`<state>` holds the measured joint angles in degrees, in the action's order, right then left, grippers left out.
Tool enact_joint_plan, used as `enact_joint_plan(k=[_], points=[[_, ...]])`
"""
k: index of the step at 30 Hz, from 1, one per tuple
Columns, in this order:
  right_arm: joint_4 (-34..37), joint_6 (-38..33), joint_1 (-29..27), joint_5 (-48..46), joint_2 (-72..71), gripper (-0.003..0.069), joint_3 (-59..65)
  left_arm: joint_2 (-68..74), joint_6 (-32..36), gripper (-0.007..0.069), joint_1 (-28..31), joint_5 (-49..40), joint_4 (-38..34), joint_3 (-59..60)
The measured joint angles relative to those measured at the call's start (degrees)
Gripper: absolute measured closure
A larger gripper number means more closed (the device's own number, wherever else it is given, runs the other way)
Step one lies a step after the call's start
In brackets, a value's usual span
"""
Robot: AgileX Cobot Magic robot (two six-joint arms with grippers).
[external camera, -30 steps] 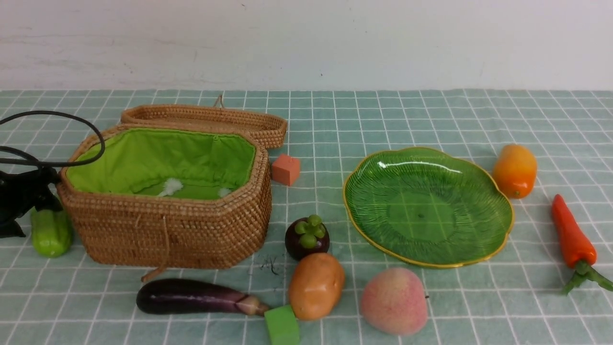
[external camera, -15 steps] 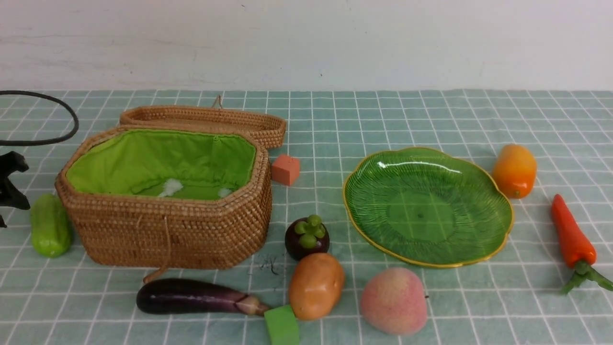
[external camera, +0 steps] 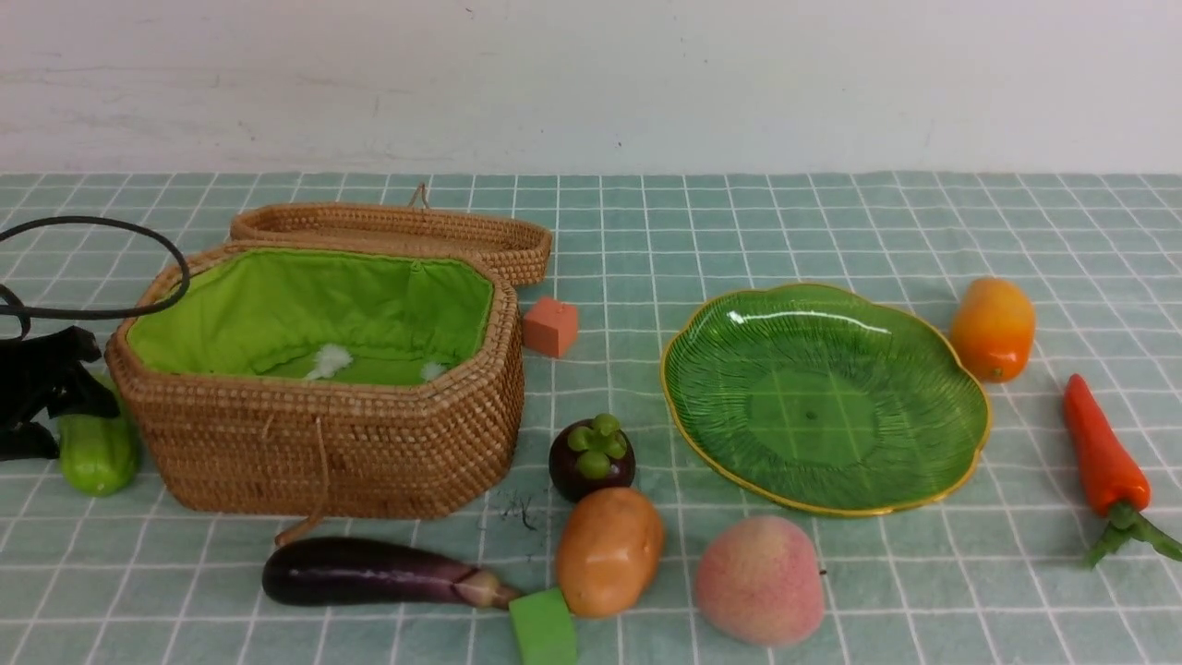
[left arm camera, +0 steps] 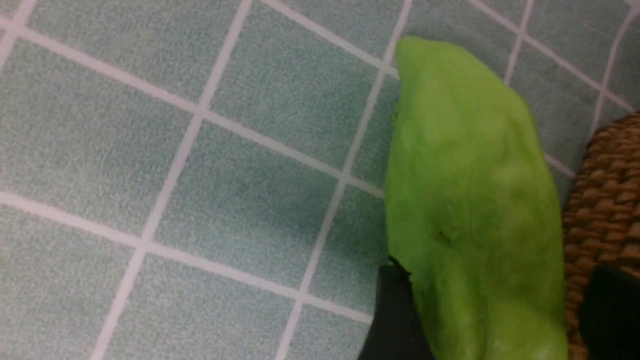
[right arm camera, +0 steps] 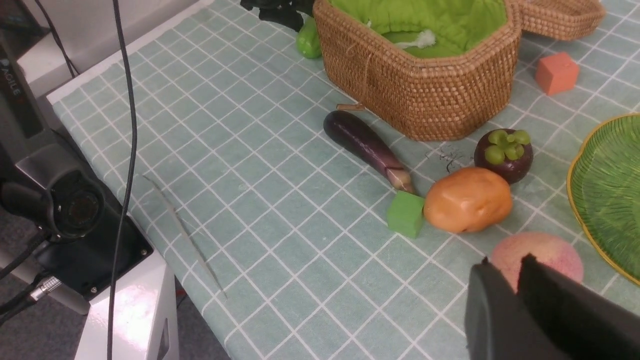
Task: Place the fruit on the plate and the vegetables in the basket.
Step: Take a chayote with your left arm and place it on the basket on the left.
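1. My left fingers (left arm camera: 395, 315) stand wide, one on each side of the cucumber (left arm camera: 470, 200). One finger touches its flank and the other stands just clear of it, on the basket side.
2. The cucumber lies flat on the tabletop (external camera: 739, 231), between my left fingers. The wicker wall of the basket (external camera: 323, 443) is just beyond them.
3. The basket is open, with its lid (external camera: 397, 231) lying back behind it. Only green lining and some white fluff show inside.
4. My right fingers (right arm camera: 550, 310) are drawn close together with nothing between them, and hang above the tabletop.
5. The peach (right arm camera: 545, 255) lies just ahead of my right fingers, partly hidden by them.
6. A little further out from those fingers, the potato (right arm camera: 467, 200) touches a green cube (right arm camera: 406, 214), and the mangosteen (right arm camera: 504, 155) sits just behind the potato.
7. The eggplant (right arm camera: 365, 145) lies beyond the cube, its stem end pointing toward the cube, in front of the basket.
8. The plate (external camera: 822, 397) is bare and sits off to the side of my right fingers, well apart from my left ones.
9. The mango (external camera: 993, 329) stands near the plate's far rim, on the side away from my left fingers. The carrot (external camera: 1102, 453) lies further out on that side.
10. A salmon cube (external camera: 551, 326) sits beside the basket's far corner, toward the plate.
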<state>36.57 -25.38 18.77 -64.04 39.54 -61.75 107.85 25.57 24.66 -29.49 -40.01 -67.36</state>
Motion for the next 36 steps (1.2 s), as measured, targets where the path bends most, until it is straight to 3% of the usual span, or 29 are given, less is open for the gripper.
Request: enact_joint_plan(k=[17,24,26,30,36], points=[[0.06,0.00,0.00,1.45,0.00,0.0568,0.00,1.02,0.04,0.0137,0.00,5.04,2.70,-0.15],[0.12,0.00,0.00,1.45,0.00,0.0571,0.00,4.28,0.45,0.0092,0.01,5.84,3.76,-0.60],[0.12,0.00,0.00,1.52,0.00,0.0570,0.00,4.27,0.45,0.0101,0.01,5.97,4.60,-0.63],[0.12,0.00,0.00,1.64,0.00,0.0570,0.00,4.34,0.34,0.0197,0.01,6.00,5.75,-0.68],[0.20,1.79,0.00,1.98,0.00,0.0570,0.00,0.72,0.16,0.0200,0.01,0.59,7.01,-0.24]])
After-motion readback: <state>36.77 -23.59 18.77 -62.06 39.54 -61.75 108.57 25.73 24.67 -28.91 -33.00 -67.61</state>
